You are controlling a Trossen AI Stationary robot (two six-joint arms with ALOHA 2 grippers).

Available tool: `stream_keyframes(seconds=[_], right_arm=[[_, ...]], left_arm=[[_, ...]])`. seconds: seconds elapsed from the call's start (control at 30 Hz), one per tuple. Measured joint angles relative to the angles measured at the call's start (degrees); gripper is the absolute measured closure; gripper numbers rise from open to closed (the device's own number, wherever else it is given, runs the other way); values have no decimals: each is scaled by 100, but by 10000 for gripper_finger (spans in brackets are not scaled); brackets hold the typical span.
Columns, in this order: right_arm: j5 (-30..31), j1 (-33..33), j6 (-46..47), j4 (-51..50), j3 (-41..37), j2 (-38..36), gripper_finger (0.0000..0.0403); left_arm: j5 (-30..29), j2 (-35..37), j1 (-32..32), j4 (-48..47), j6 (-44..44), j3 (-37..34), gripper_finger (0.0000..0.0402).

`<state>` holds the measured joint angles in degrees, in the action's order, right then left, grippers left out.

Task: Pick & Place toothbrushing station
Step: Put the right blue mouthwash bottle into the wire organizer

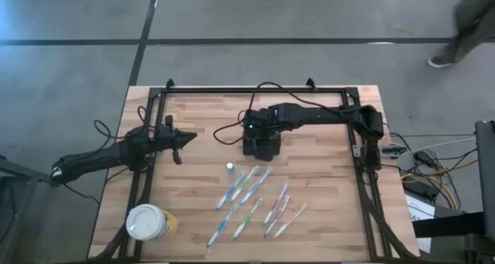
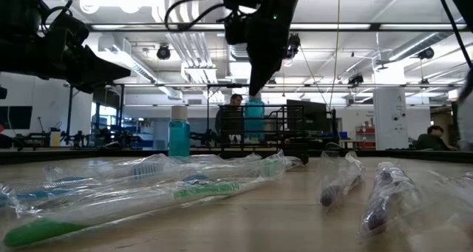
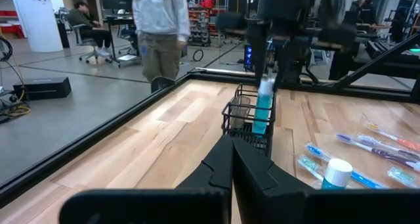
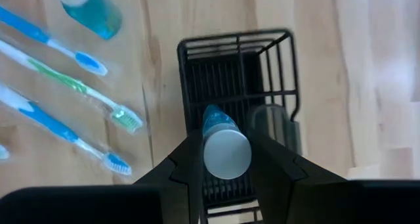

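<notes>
The toothbrushing station, a black wire caddy point(image 4: 236, 43) point(image 3: 244, 115), stands on the table's far middle. My right gripper point(image 4: 226, 163) point(image 1: 261, 138) is right above it, pointing steeply down and shut on a blue bottle point(image 3: 264, 109) with a white cap point(image 4: 226, 152). The bottle's lower end reaches inside the caddy. A second small blue bottle point(image 1: 230, 169) point(image 4: 92, 7) stands upright on the wood nearer the front. My left gripper point(image 1: 179, 144) point(image 3: 231, 161) is shut and waits at the table's left, pointing level toward the caddy. My right gripper pinches the blue bottle's top, at the white cap point(image 4: 226, 152), between its two fingers point(image 4: 187, 165). The fingers come from above, slanting steeply down. The bottle hangs upright below them with its lower part point(image 3: 261, 125) inside the caddy; whether it stands on the bottom I cannot tell.
Several wrapped toothbrushes point(image 1: 255, 202) lie spread on the wood in front of the caddy. A round yellow tub with a white lid point(image 1: 148, 223) stands at the near left corner. A black frame point(image 1: 255, 90) runs along the table's edges. A person stands beyond the table point(image 3: 161, 27).
</notes>
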<state>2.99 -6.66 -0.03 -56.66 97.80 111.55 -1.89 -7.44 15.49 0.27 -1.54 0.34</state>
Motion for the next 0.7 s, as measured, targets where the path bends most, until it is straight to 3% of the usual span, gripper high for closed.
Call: stream_keyframes(seconds=[0.27, 0.7], right_arm=[[5, -3, -33, 28, 4, 370, 310], [9, -1, 10, 276, -179, 347, 310]], left_arm=[[4, -62, 2, 0, 0, 0, 396], [70, -136, 2, -4, 0, 0, 396]])
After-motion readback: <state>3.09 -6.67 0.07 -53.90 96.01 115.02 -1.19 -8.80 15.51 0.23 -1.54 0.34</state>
